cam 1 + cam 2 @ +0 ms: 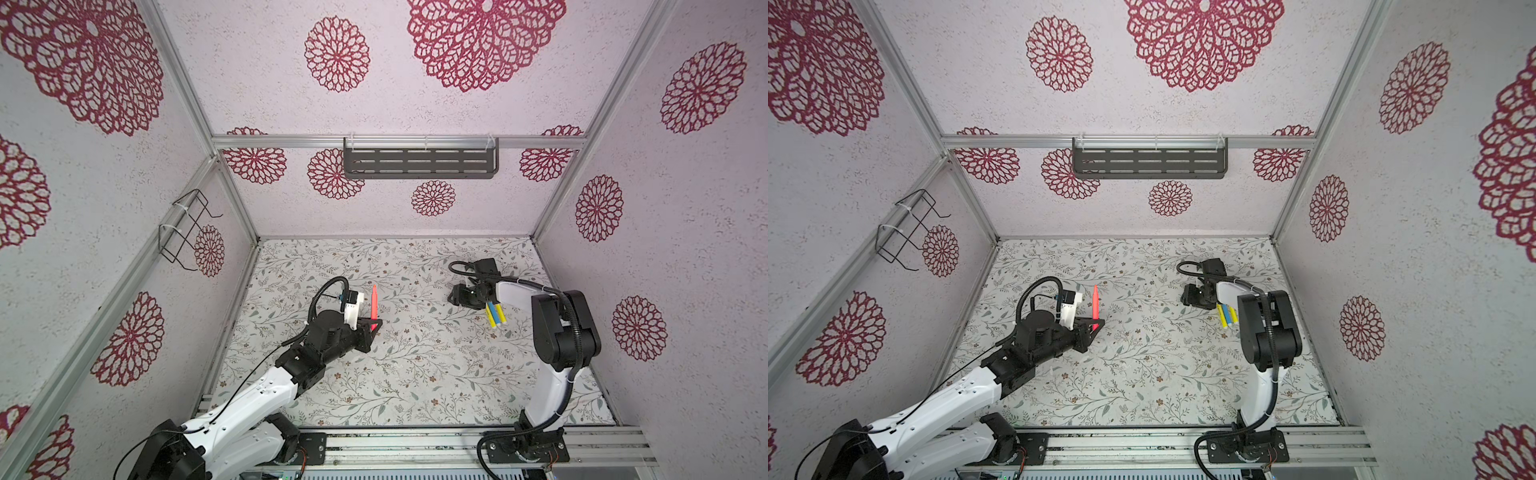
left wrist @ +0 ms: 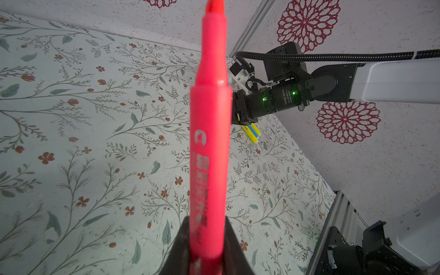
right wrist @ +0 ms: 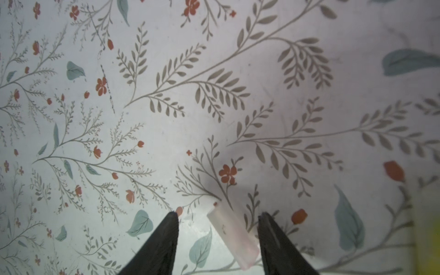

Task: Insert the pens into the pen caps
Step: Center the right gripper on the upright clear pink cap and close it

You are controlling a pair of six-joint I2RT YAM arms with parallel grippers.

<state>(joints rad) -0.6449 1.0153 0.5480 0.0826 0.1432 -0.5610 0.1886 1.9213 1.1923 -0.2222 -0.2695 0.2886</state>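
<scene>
Over the left half of the bench [image 1: 415, 374], about midway between its far and near edges, the red pen [image 1: 374, 305] is being held upright by the left jaws, which are clenched on its lower barrel. Its tapered tip is being pointed upward and left bare, probably so that a cap can be brought down onto it by the other arm. In the left wrist view the red pen [image 2: 210, 142] is being kept straight along the line of the jaws, which should make the mating easier to aim.

Toward the far right corner of the bench, the right jaws are being lowered close to the mat, spread apart and grasping nothing. A cap [image 3: 232, 235] is being straddled by them: it is lying flat and slantwise in the gap, nearer one finger than the other, and whether it is being touched by that finger cannot be told. The spread is likely being kept wide enough to take the slanted tube without knocking it aside.

Just beside the right arm, toward the right edge, the other pens [image 1: 496, 316], yellow and blue, are being left lying together on the mat, uncapped so far as can be seen. Further caps are too faint against the floral print to be placed.
</scene>
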